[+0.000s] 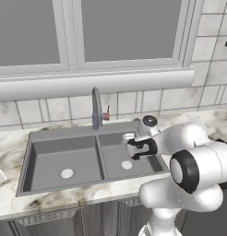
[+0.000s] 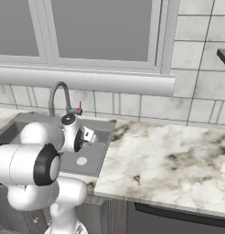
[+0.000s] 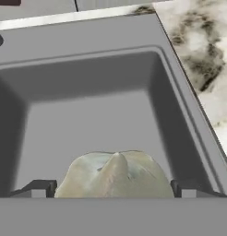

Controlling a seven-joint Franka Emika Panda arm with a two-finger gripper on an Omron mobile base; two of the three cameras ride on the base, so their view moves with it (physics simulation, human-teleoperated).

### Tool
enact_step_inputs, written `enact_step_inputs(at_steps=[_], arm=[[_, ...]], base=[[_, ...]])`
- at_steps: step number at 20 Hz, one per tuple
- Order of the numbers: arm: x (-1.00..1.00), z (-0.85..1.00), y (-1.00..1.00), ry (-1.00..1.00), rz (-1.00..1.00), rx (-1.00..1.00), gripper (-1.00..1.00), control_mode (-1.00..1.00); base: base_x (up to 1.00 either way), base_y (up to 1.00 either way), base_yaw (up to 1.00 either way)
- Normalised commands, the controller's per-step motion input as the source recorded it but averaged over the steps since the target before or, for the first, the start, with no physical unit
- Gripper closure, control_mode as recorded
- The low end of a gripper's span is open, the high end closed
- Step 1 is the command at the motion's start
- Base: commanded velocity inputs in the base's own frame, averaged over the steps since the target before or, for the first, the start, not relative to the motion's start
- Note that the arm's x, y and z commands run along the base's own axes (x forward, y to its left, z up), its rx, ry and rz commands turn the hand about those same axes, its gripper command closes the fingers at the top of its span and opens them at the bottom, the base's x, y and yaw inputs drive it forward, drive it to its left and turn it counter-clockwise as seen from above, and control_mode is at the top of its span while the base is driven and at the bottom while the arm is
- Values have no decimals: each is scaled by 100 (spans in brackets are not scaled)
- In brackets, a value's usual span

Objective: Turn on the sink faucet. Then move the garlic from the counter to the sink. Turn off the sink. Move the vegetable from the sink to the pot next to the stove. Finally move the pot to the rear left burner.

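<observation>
1. The sink (image 1: 64,138) looks like matt grey metal, smooth, with no gleam on its walls.
2. The faucet (image 1: 96,108) is grey metal with a dull sheen.
3. The counter (image 2: 169,160) looks like polished marble, cream veined with brown.
4. The wall tiles (image 2: 210,82) are smooth pale stone or ceramic, faintly mottled.
5. The garlic (image 3: 116,177) has a papery, pale, slightly ridged skin.
6. The fingertips (image 3: 39,189) look like matt dark plastic.

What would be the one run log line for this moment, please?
stage: garlic to sink | hand: above right basin of sink, fingers wide | garlic: between fingers, held or not unclear | faucet: no water visible
</observation>
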Motion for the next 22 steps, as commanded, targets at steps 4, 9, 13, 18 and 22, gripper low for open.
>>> enact_step_inputs(at_steps=[4,9,13,18,22], arm=[[-1,100,-4,0,-1,0,100,-100],[-29,75,-6,4,-1,0,100,-100],[-48,52,-8,7,0,0,100,-100],[-53,52,-10,6,0,0,100,-100],[-46,30,-7,1,-1,0,100,-100]], base=[[0,0,0],[0,0,0],[0,0,0],[0,0,0],[0,0,0]])
